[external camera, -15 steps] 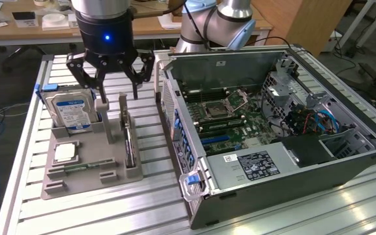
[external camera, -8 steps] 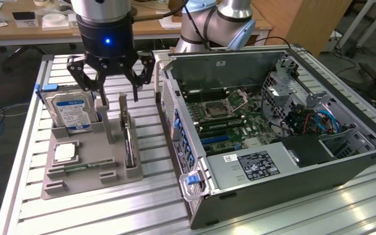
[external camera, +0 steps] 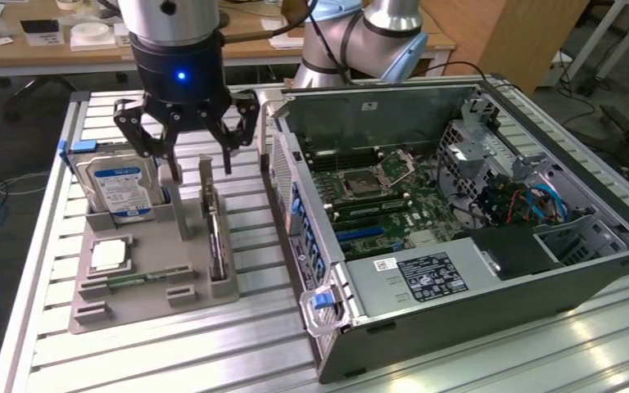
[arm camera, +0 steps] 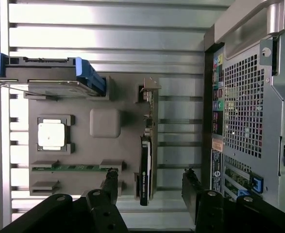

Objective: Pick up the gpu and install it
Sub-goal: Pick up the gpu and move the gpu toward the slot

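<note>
On slatted aluminium table (external camera: 183, 360), exterior view's right: open grey metal computer case (external camera: 490, 246), black-and-white label on its power supply, print unreadable. At left, grey plastic parts tray (external camera: 140, 286). Above it, black gripper (external camera: 200, 170) (arm camera: 151, 182), fingers spread wide, empty. Silver hard drive with blue-white label (external camera: 121, 188), lettering illegible. Black gpu card (external camera: 215, 237) (arm camera: 145, 160) on edge in tray's right slot, just below the fingers.

Grey tray (external camera: 161, 246), blue-and-white label on the hard drive (external camera: 121, 187), green memory stick (external camera: 135, 281), black gripper (external camera: 199, 170) lit blue, ribbed silver table (external camera: 183, 354).
</note>
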You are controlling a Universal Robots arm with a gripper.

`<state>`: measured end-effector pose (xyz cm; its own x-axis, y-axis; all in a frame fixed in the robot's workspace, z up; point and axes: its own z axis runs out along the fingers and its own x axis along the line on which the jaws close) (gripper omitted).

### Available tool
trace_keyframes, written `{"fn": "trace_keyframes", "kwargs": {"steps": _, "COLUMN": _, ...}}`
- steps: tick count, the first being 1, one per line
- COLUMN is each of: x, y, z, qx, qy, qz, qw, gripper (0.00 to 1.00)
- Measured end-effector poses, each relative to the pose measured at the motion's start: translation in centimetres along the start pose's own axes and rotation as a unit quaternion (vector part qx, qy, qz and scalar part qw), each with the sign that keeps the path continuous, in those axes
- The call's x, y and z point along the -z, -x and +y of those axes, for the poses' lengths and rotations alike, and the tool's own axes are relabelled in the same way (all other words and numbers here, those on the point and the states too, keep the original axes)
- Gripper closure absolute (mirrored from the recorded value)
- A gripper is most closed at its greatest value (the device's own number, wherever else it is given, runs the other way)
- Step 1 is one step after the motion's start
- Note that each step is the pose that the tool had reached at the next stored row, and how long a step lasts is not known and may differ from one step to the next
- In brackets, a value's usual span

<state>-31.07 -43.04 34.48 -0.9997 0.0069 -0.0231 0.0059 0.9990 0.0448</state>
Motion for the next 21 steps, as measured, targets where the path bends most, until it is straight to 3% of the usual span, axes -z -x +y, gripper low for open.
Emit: {"fn": "trace_keyframes", "kwargs": {"steps": 21, "x": -2.79, "y": -0.1, "z": -0.13, "qx": 0.002, "qy": -0.0003, "qz": 0.0002, "qw": 1.0, "gripper": 0.35}}
